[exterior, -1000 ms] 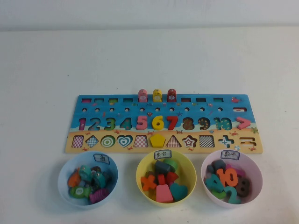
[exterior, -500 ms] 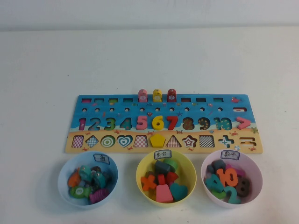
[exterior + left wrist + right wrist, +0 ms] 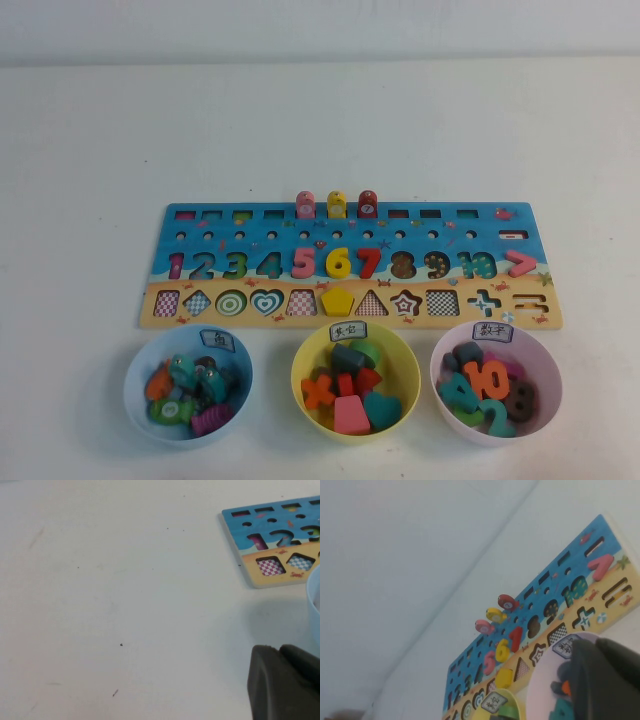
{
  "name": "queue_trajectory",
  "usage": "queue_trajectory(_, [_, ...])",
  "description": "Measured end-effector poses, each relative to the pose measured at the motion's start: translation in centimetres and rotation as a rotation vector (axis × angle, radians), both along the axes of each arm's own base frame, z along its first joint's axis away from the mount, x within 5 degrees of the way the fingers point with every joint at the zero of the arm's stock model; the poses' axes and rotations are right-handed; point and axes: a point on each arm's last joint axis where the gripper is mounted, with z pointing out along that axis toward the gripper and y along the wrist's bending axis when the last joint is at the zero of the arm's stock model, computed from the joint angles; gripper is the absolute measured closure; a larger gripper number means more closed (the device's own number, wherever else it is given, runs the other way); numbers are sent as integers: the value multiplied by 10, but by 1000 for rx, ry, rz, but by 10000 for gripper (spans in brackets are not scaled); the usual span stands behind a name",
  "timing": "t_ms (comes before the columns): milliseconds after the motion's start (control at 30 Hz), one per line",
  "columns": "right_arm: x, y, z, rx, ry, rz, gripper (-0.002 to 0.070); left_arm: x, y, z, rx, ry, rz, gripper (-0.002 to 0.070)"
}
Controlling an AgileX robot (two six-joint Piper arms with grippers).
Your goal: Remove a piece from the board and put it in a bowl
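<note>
High view: the board (image 3: 350, 265) is lying flat on the white worktop (image 3: 320, 130). The piece (image 3: 520, 263) is sitting in its slot at the robot's right end of the number row, just past the 10. 3 bowls are standing in a row along the board's near edge: a light blue bowl (image 3: 140, 375) on the left, the yellow bowl (image 3: 305, 360) in the middle, a lilac-pink bowl (image 3: 540, 355) on the right, each holding loose pieces. Neither arm is showing here.

Left wrist view: the left gripper (image 3: 285, 682) is appearing as a dark mass above bare worktop, off the board's left end; cannot tell if wide or narrow.

Right wrist view: the right gripper (image 3: 605, 680) is hanging short of the lilac-pink bowl; its opening cannot be told. The piece (image 3: 600, 566) is lying in its slot, well apart from it
</note>
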Motion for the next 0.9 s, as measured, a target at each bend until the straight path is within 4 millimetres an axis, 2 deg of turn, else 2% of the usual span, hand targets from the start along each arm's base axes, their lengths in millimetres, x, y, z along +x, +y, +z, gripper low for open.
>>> queue_trajectory(233, [0,0,-1,-53,-9,3,694,0,0,0,0,0,0,679])
queue_trajectory(300, [-1,1,4,-81,-16,18,694,0,0,0,0,0,0,679])
queue_trajectory(433, [4,4,42,-231,9,79,694,0,0,0,0,0,0,679])
queue_trajectory(567, [22,6,85,-460,112,176,694,0,0,0,0,0,0,679])
queue_trajectory(733, [61,7,146,-851,196,402,694,0,0,0,0,0,0,679])
queue_trajectory(900, [116,6,178,-1099,284,644,694,0,0,0,0,0,0,679])
